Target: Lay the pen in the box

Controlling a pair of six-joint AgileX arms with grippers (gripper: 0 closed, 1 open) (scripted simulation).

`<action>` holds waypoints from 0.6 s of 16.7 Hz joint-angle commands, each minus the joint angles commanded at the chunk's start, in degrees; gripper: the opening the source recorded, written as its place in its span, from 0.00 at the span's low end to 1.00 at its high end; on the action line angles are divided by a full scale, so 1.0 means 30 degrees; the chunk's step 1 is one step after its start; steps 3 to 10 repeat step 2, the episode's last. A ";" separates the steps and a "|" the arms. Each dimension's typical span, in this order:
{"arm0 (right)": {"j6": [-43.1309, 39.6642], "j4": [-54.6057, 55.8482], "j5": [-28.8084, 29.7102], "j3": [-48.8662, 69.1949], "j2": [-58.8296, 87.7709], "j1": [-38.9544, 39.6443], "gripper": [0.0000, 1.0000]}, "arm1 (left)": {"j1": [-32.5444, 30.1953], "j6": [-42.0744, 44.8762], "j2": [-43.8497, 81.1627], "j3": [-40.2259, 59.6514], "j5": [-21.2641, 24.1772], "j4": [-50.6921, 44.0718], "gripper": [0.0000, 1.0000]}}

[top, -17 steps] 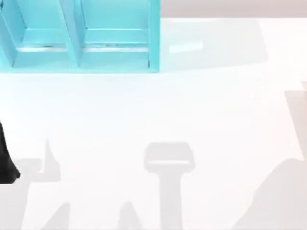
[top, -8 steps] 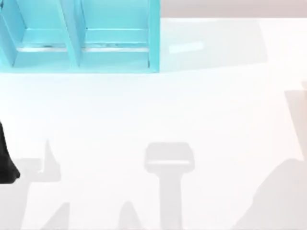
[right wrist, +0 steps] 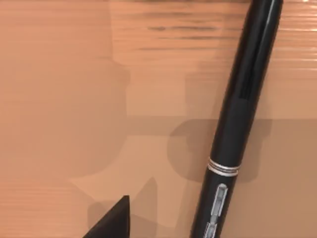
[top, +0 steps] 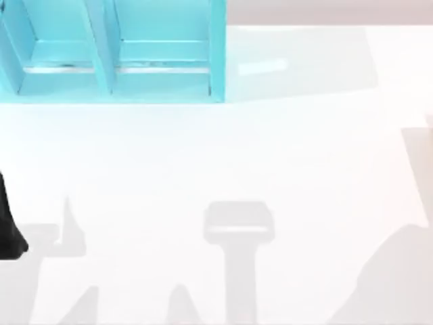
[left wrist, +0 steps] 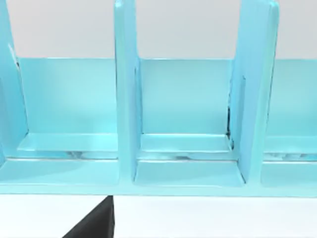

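Overhead, we see a pale white tabletop (top: 270, 156) crossed by soft grey shadows, with a turquoise rack (top: 115, 54) at the far left, cut off by the top and left edges. Its upright dividers split it into open bays. Behind the tabletop runs a plain pale strip of wall.

At the left edge of the top view a black piece of our left arm (top: 8, 233) pokes in; most of it is out of frame. In the left wrist view the rack (left wrist: 188, 124) stands close ahead, three bays across with the outer two cropped, a grey wall above it, and a dark wedge (left wrist: 96, 223) of our left hand juts in at the lower edge. We cannot tell whether that hand is spread or pressed together.

The right wrist view looks down on a brown, wood-grained surface (right wrist: 74, 89). The pen (right wrist: 237, 124) lies on it, black, with a thin silver ring and a grey-white label; both ends run out of frame. Whether this surface is the box floor we cannot tell. A black finger (right wrist: 111, 220) of our right hand shows beside the pen, apart from it; the rest is cropped, so its spread is unclear.
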 joint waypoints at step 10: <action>0.0000 0.0000 0.0000 0.0000 0.0000 0.0000 1.00 | 0.0000 0.0000 0.0000 0.0000 0.0000 0.0000 1.00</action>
